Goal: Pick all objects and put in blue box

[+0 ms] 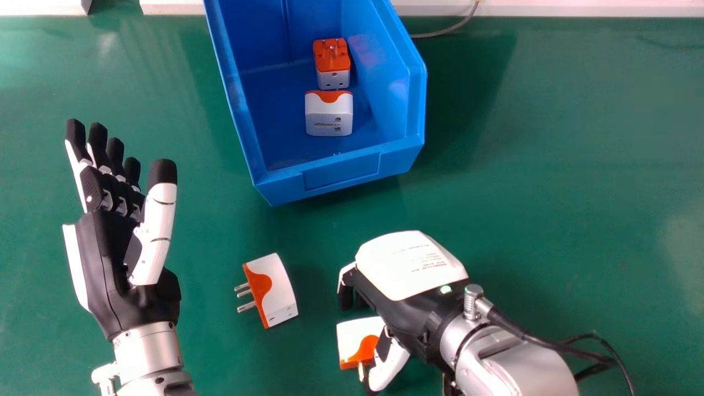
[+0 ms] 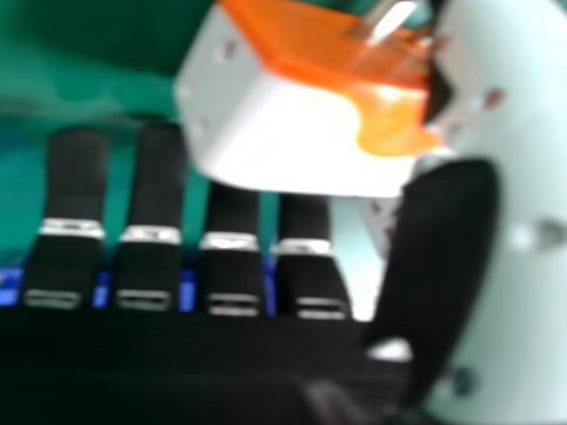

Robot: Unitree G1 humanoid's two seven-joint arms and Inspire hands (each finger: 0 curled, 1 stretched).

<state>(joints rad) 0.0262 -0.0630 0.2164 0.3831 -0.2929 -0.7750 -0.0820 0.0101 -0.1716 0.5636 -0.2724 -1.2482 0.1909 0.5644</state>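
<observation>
My right hand (image 1: 410, 264), unclenched with fingers extended, hovers low at the green table (image 1: 550, 165), a white-and-orange adapter (image 1: 352, 335) lying between its thumb and fingers. A second adapter (image 1: 278, 289) lies between that hand and my relaxed left hand (image 1: 113, 247); a third adapter (image 1: 332, 63) and fourth adapter (image 1: 324, 115) sit inside the blue box (image 1: 341, 175).

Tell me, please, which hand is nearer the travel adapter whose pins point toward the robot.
The right hand, which partly covers the travel adapter in the head view. The left hand is farther left, beyond another travel adapter.
</observation>
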